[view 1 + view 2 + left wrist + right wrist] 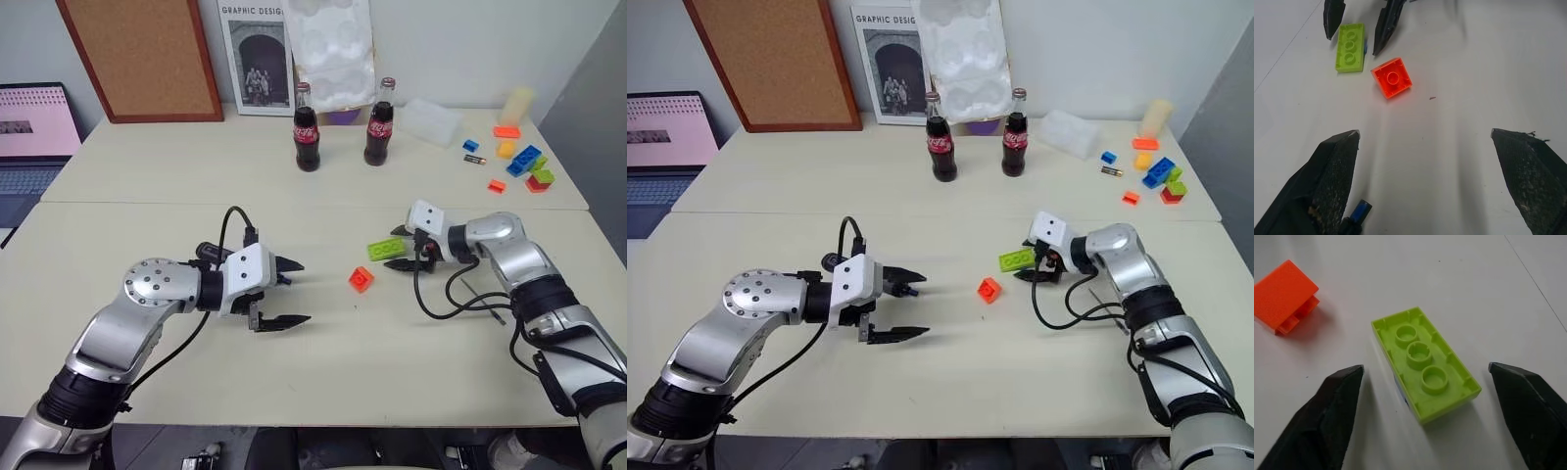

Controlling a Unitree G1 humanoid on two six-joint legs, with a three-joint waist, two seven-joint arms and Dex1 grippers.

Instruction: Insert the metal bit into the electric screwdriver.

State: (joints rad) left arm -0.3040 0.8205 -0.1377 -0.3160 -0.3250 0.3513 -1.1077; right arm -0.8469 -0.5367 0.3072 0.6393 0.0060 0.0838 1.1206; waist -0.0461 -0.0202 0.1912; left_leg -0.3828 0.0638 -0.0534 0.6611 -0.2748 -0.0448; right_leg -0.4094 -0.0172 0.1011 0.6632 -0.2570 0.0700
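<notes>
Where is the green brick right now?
The green brick lies upside down on the table, between the open right gripper's fingers, beside the orange brick.

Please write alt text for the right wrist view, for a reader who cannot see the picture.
A lime green brick lies upside down on the pale table, between the two open black fingers of the right hand, which do not touch it. An orange brick lies apart from it on the table.

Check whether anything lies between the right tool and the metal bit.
The right tool straddles a lime green brick, facing away from the metal bit, which lies behind it by the forearm; the arm's black cable seems to loop across the bit.
</notes>
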